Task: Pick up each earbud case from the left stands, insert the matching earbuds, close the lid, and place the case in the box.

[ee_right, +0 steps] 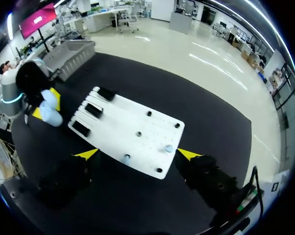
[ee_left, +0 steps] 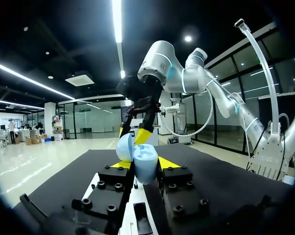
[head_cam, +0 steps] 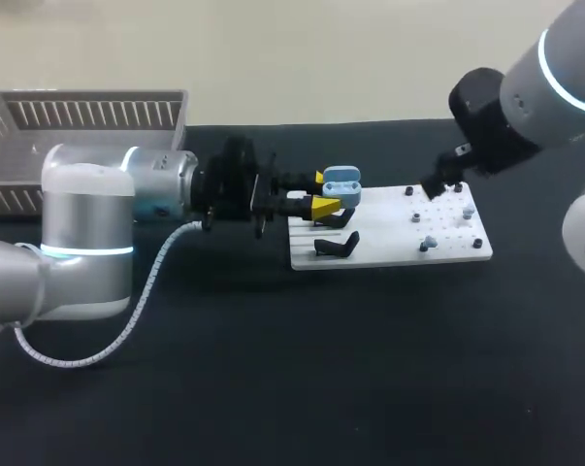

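While the pale blue, rounded plastic earbud case (ee_left: 146, 166) was gripped from both sides by the yellow-tipped left tool (ee_left: 145, 164), lid hinged open, it was held at the left end of the flat white board (head_cam: 389, 254), beside the black stands (head_cam: 337, 244); the right tool (ee_right: 137, 154) was spread wide and empty over two small pale earbuds (ee_right: 168, 148); the grey slatted box (head_cam: 88, 112) was set at the far left of the counter (head_cam: 273, 388). A slip was judged likely if so small an earbud were pinched off-centre; a skewed insertion could twist the case or knock its lid; the tools could collide when brought together.
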Available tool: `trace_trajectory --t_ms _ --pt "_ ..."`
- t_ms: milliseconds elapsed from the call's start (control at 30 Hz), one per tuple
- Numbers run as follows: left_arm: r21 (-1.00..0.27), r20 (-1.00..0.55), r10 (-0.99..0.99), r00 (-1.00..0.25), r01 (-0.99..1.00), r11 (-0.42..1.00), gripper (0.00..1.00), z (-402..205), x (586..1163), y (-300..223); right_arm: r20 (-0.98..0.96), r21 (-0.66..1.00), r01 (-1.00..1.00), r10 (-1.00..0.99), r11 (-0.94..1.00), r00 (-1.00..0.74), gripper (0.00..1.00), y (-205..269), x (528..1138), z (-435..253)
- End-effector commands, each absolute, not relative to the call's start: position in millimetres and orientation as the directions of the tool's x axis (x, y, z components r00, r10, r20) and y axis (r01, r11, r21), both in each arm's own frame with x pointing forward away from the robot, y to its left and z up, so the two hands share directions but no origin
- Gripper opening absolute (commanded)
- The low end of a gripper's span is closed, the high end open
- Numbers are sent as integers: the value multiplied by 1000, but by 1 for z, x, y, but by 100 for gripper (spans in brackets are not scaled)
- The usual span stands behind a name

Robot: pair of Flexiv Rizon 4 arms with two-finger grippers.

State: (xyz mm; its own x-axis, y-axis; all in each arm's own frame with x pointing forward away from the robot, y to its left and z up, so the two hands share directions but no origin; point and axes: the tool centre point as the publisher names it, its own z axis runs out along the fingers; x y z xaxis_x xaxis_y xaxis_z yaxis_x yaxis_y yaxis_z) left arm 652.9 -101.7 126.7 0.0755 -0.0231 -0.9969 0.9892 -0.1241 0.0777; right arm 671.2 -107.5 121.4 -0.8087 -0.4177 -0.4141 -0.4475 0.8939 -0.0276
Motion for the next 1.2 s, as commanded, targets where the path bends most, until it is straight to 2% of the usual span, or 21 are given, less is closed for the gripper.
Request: trace_trajectory --t_ms 33,433,533,567,633,767,833,1133,1200 --pt "81 -997 -26 78 989 -121 0 126 652 -102 -350 -137 -411 -432 902 -831 100 -112 681 112" --pt "81 -997 -26 78 989 -121 0 126 652 -102 -206 -145 -429 -452 891 -868 100 -134 697 76" --pt "81 -997 -26 78 989 -121 0 126 652 -102 -187 -136 -392 -412 910 -892 93 -140 701 66" --pt "81 -997 -26 78 989 -121 0 126 652 -102 -181 -131 -378 -397 917 -900 88 -143 702 62" --pt "81 -997 -26 78 989 -121 0 126 652 -102 -175 -134 -355 -375 925 -910 71 -146 702 57" --pt "81 -997 -26 78 989 -121 0 126 652 -102 -168 -142 -297 -319 944 -933 60 -149 702 50" --pt "81 -997 -26 78 989 -121 0 126 652 -102 -175 -149 -271 -295 951 -939 49 -148 702 49" --pt "81 -997 -26 78 989 -121 0 126 652 -102 -176 -156 -184 -211 970 -961 45 -148 702 41" --pt "81 -997 -26 78 989 -121 0 126 652 -102 -179 -156 -159 -186 975 -966 40 -150 703 39"
